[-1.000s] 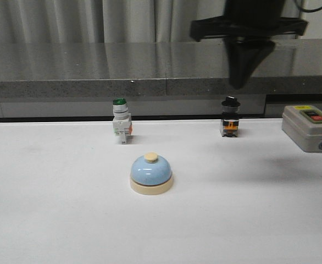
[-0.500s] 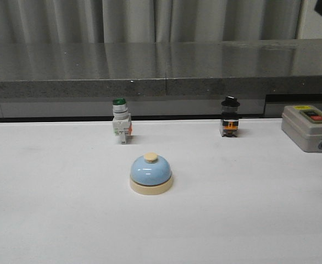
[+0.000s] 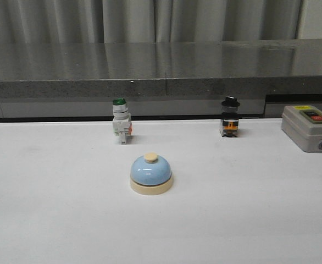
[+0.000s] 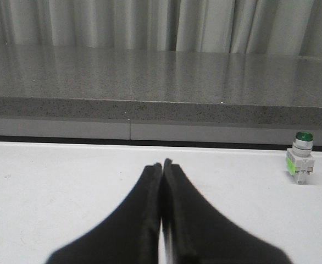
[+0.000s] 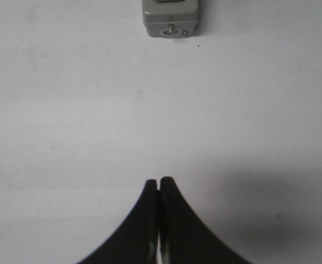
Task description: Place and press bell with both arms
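The light-blue bell (image 3: 150,174) with cream base and cream button stands upright on the white table (image 3: 51,209), near its middle. No arm shows in the front view. In the left wrist view my left gripper (image 4: 162,163) is shut and empty, well above the table; the bell is out of that view. In the right wrist view my right gripper (image 5: 159,181) is shut and empty above bare table, with the bell out of view.
A green-capped white switch (image 3: 121,122) and a black-capped switch (image 3: 229,117) stand behind the bell. A grey box with a red button (image 3: 309,128) sits at the right edge and shows in the right wrist view (image 5: 169,17). The green-capped switch shows in the left wrist view (image 4: 300,159). A dark stone ledge (image 3: 161,71) runs behind the table.
The black arm that hung at the upper right of the front view has withdrawn up and to the right, out of the frame. The bell has not moved.
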Controlling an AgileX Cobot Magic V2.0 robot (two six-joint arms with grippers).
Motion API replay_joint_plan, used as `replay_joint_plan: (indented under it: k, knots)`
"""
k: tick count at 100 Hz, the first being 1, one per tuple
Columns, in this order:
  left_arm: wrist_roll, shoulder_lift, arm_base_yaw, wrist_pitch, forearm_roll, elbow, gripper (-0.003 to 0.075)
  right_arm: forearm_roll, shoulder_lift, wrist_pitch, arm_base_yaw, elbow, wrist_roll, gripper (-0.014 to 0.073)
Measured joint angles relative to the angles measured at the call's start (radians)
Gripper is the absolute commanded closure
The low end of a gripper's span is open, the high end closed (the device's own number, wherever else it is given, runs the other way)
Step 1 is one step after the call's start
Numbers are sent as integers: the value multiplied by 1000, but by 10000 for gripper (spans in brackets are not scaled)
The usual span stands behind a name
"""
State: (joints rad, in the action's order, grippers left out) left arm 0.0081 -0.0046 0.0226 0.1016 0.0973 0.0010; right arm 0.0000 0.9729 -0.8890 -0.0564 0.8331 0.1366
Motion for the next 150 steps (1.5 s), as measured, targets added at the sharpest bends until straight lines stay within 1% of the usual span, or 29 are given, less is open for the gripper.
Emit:
replay_joint_plan:
  k: [43,67,85,98,112,126,150]
  knots:
    - [0,0,0,0,0,0,739,0,-414,80,0,-183,1,662]
    - [0,0,0,0,0,0,739,0,-626,153,0,-295,1,662]
    - [0,0,0,0,0,0,739,0,-783,248,0,-397,1,662]
    - [0,0,0,0,0,0,739,0,-888,359,0,-487,2,662]
    - [0,0,0,0,0,0,739,0,-969,503,0,-577,2,662]
    - [0,0,0,0,0,0,739,0,-984,623,0,-671,2,662]
    - [0,0,0,0,0,0,739,0,-984,734,0,-829,2,662]
